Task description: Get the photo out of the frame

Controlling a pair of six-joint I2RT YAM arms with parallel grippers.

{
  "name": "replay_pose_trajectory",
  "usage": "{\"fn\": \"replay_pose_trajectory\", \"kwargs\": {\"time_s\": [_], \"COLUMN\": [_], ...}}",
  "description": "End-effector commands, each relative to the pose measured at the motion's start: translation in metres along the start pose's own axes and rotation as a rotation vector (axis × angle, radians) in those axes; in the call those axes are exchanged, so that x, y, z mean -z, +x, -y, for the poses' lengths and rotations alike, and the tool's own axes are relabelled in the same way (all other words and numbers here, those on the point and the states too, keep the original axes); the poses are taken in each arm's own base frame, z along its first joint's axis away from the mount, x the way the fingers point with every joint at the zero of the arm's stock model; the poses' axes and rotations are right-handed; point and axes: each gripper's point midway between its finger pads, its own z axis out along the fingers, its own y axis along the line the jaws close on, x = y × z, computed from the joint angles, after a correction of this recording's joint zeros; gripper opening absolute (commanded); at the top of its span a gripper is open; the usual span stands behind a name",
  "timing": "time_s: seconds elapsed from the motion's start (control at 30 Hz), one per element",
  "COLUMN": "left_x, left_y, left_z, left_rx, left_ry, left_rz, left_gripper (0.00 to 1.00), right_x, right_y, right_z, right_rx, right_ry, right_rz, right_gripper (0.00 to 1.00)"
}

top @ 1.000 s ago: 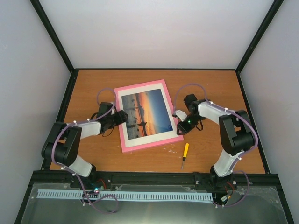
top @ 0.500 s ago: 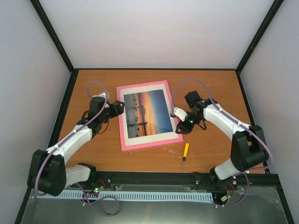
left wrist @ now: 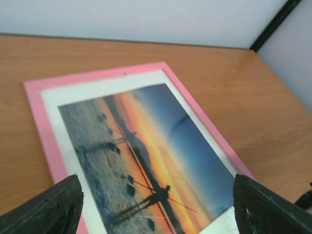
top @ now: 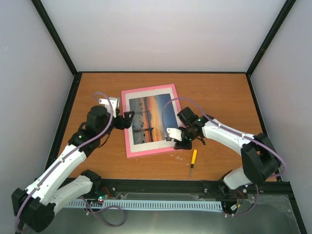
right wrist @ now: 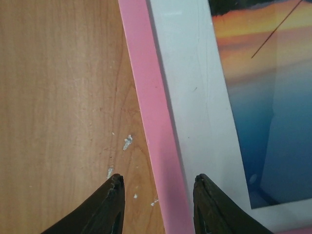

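1. Wooden tabletop (top: 219,97), white walls around. The pink frame (top: 127,141) lies flat and face up between both grippers, with the sunset photo (top: 151,117) inside it.
2. Step in hand, by my read: getting a first hold on the frame. The photo is not out yet.
3. The right gripper (right wrist: 158,195) is partly open and empty, straddling the frame's pink edge.
4. The left gripper (left wrist: 156,209) is spread wide and empty, with the photo just ahead of it.
5. Next move probably calls for pinching that edge and turning the frame over.

Table (right wrist: 63,97): wood grain, smooth, few pale flecks. Frame (right wrist: 151,122): pink, matt, smooth. Mat (right wrist: 195,92): white, papery, matt. Photo (left wrist: 146,146): glossy print, faint sheen across the blue. Right gripper (right wrist: 158,195) fingers (right wrist: 111,204): black, dull.
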Motion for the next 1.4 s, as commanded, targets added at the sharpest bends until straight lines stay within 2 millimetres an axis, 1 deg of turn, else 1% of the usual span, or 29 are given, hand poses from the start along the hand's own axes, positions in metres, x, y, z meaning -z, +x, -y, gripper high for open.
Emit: {"fn": "replay_pose_trajectory", "kwargs": {"time_s": [0.0,0.07,0.13,0.17,0.23,0.4,0.53,0.6,0.77,0.9,0.93,0.97,1.0,1.07,1.2,1.3,1.37], "left_x": [0.012,0.015,0.021,0.024,0.026,0.022,0.017,0.016,0.016,0.016,0.015,0.014,0.011,0.006,-0.002,-0.004,-0.002], "left_y": [0.0,0.001,-0.006,-0.007,-0.006,-0.001,0.002,0.004,0.004,0.007,0.01,0.014,0.019,0.027,0.031,0.031,0.029], "left_z": [-0.024,-0.028,-0.019,-0.019,-0.025,-0.027,-0.034,-0.032,-0.028,-0.021,-0.017,-0.008,-0.001,0.005,0.01,0.013,0.018], "left_rx": [-0.156,-0.16,-0.161,-0.166,-0.172,-0.174,-0.159,-0.158,-0.16,-0.184,-0.197,-0.23,-0.265,-0.274,-0.28,-0.29,-0.305], "left_ry": [-0.118,-0.132,-0.096,-0.095,-0.125,-0.129,-0.16,-0.147,-0.122,-0.074,-0.049,0.002,0.05,0.094,0.121,0.137,0.151], "left_rz": [0.074,0.103,0.124,0.133,0.155,0.139,0.118,0.114,0.13,0.129,0.12,0.104,0.091,0.051,-0.001,-0.007,0.002], "left_gripper": [0.87,0.88,0.9,0.9,0.9,0.9,0.9,0.9,0.91,0.91,0.87,0.76,0.71,0.69,0.65,0.63,0.62], "right_x": [-0.023,-0.03,-0.035,-0.036,-0.039,-0.047,-0.052,-0.054,-0.056,-0.057,-0.058,-0.058,-0.057,-0.056,-0.051,-0.039,-0.029], "right_y": [0.009,0.014,0.017,0.019,0.022,0.029,0.033,0.035,0.034,0.037,0.038,0.039,0.039,0.04,0.038,0.028,0.018], "right_z": [0.011,0.011,0.01,0.01,0.01,0.01,0.009,0.009,0.008,0.004,0.003,0.003,0.002,0.001,0.002,0.004,0.004], "right_rx": [0.077,0.08,0.081,0.082,0.08,0.073,0.073,0.07,0.071,0.077,0.078,0.08,0.083,0.088,0.106,0.114,0.114], "right_ry": [0.058,0.054,0.05,0.052,0.056,0.055,0.056,0.054,0.059,0.053,0.051,0.05,0.049,0.05,0.067,0.083,0.091], "right_rz": [-0.078,-0.104,-0.118,-0.123,-0.133,-0.162,-0.175,-0.183,-0.18,-0.187,-0.189,-0.19,-0.189,-0.189,-0.189,-0.164,-0.141], "right_gripper": [0.37,0.37,0.37,0.37,0.37,0.37,0.36,0.36,0.31,0.26,0.25,0.24,0.23,0.2,0.1,0.03,0.03]}}
